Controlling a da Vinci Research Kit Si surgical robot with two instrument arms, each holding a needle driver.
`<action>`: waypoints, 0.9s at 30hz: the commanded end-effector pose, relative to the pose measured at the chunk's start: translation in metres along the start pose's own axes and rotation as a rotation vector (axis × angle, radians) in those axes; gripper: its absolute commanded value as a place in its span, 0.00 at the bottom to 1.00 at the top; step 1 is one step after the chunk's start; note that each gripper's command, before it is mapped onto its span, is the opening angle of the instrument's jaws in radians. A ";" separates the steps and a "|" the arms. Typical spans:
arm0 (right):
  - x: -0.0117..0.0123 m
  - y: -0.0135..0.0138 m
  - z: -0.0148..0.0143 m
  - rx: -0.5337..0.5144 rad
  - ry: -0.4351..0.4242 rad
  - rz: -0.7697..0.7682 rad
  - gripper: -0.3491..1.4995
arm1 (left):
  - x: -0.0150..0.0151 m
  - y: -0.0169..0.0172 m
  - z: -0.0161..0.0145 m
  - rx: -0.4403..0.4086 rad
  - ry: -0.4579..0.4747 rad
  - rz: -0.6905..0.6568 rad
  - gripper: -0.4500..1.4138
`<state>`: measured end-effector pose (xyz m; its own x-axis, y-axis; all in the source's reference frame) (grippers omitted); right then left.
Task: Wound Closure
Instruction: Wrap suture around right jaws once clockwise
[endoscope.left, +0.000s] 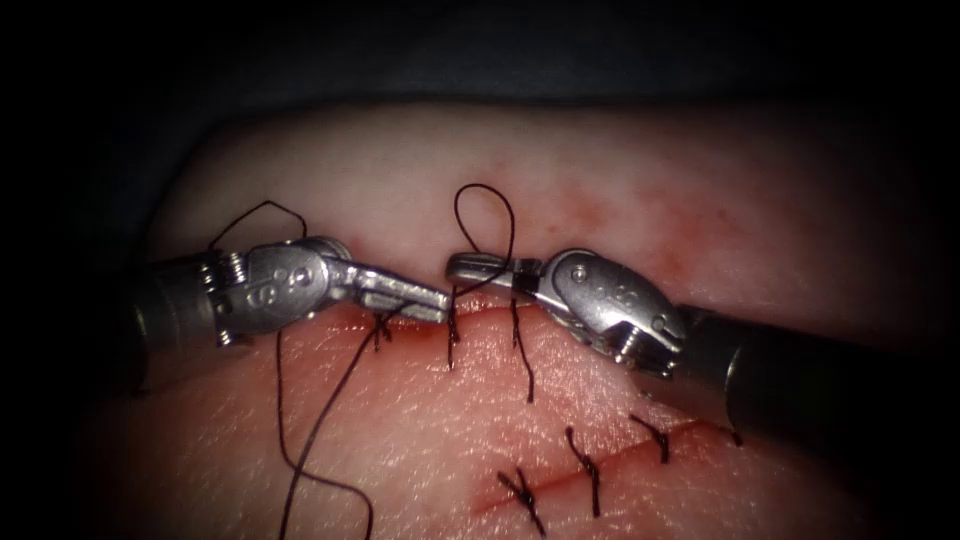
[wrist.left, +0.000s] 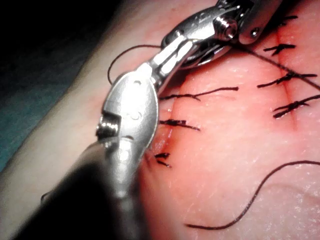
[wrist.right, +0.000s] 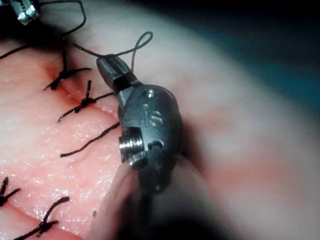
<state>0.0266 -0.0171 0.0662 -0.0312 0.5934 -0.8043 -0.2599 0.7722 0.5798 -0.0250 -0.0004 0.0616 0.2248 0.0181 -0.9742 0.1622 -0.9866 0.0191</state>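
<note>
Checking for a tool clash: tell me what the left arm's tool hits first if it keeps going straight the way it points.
Probably the right tool. The left tool, jaws shut with thread running from them, points rightward along the cut, and the right tool's shut tips with the thread looped around them lie just ahead, slightly higher. Depth is unclear.

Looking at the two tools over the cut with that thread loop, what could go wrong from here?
1. The right tool has its jaws shut, with the thread looped around them; a hard tug might fray or snap it.
2. The left tool sits close against the tissue at the cut, beside a placed stitch; it might snag or loosen that stitch.
3. Loose thread trails across the tissue and might catch on the cut ends of thread.
</note>
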 end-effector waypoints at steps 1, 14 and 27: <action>0.0003 0.0013 0.0017 0.032 0.027 0.014 0.00 | -0.0007 -0.0005 0.0006 -0.007 0.017 -0.005 0.00; 0.0013 0.0022 0.0025 0.456 0.241 0.161 0.00 | -0.0064 -0.0006 -0.0008 -0.043 0.066 -0.042 0.00; 0.0056 -0.0002 0.0020 0.500 0.289 0.231 0.00 | -0.0118 -0.0016 -0.0018 -0.040 0.019 -0.079 0.00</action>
<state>0.0273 -0.0142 0.0618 -0.3041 0.7289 -0.6134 0.2686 0.6833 0.6789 -0.0256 0.0008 0.0733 0.2211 0.1008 -0.9700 0.2216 -0.9738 -0.0507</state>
